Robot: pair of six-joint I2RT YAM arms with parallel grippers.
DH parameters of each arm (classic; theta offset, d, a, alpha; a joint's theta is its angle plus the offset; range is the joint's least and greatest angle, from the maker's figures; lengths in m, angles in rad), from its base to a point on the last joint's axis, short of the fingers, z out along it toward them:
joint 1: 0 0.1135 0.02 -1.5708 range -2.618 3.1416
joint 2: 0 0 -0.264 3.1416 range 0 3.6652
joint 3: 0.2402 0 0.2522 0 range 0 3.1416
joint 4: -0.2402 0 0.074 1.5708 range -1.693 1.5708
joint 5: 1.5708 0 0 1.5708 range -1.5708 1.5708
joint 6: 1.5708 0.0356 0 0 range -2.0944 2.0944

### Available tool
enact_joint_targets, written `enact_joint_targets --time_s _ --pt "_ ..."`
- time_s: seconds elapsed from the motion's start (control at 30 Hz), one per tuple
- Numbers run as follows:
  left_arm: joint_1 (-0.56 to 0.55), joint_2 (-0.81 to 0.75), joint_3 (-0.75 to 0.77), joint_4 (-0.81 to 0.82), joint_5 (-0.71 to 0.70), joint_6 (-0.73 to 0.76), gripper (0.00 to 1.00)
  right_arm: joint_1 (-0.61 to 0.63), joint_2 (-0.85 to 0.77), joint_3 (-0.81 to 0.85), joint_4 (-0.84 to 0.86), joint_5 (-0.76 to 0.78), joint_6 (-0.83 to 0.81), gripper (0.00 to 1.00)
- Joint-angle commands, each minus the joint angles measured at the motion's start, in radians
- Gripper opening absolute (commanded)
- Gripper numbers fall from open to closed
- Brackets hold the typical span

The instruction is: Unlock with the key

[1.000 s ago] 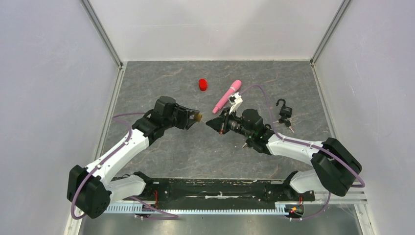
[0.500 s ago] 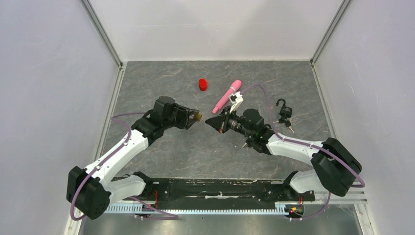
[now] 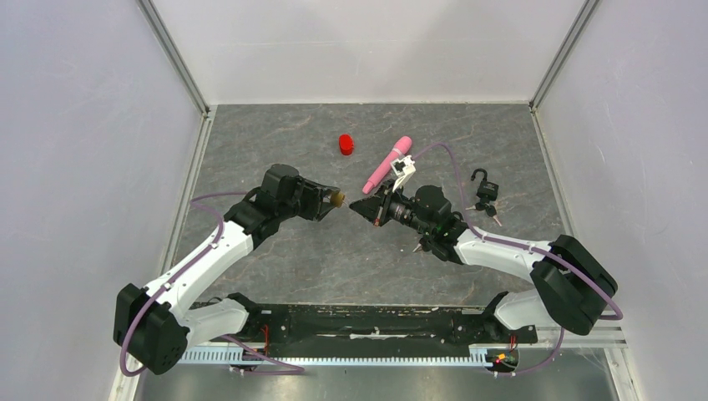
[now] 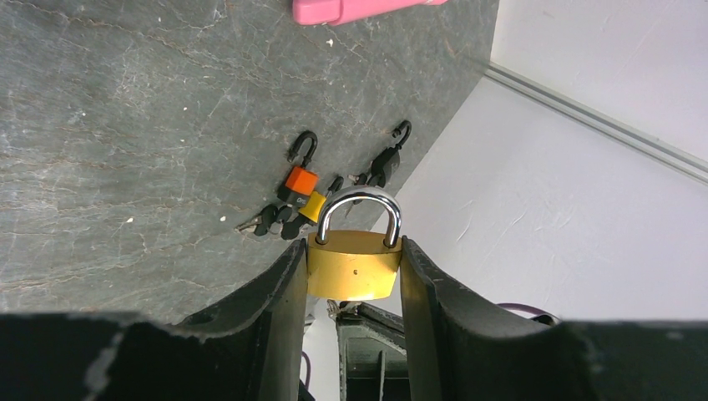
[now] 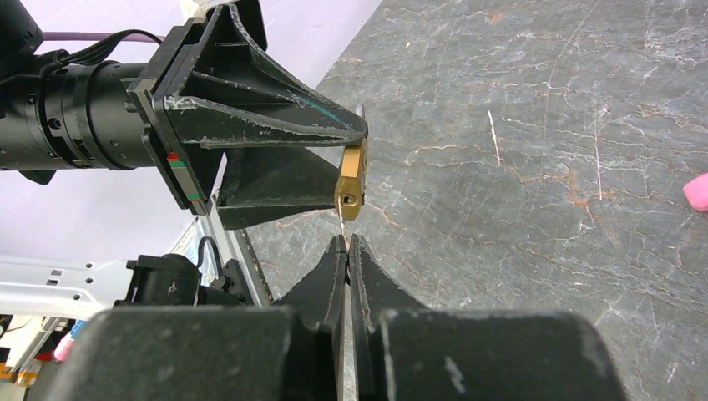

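My left gripper point(image 3: 332, 200) is shut on a brass padlock point(image 3: 338, 199) and holds it above the floor. In the left wrist view the padlock point(image 4: 354, 266) sits between both fingers point(image 4: 288, 284), its shackle closed and pointing away. My right gripper point(image 3: 361, 208) faces it from the right and is shut on a thin key point(image 5: 341, 224), seen edge-on. The key tip reaches the keyhole end of the padlock point(image 5: 351, 180); I cannot tell whether it is inside. The right gripper point(image 5: 346, 243) is just below the padlock in the right wrist view.
A pink cylinder point(image 3: 386, 164) and a red cap point(image 3: 346, 144) lie behind the grippers. Small padlocks with keys point(image 3: 484, 194) lie at the right. The left wrist view shows an orange one point(image 4: 298, 177), a yellow one point(image 4: 313, 206) and a black one point(image 4: 386, 160).
My right gripper has barely moved, still pointing the key toward the padlock. The left arm has stayed still.
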Motion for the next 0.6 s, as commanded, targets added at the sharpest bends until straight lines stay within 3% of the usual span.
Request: enact_joint_targets --time_s 0.0,0.57 --pt "0.000 -0.028 0.033 0.046 0.010 0.009 0.02 0.003 -0.003 0.024 0.025 0.000 0.005 0.00" --pt "-0.019 -0.025 0.031 0.074 0.013 0.010 0.02 0.004 0.021 0.029 0.024 0.000 0.017 0.00"
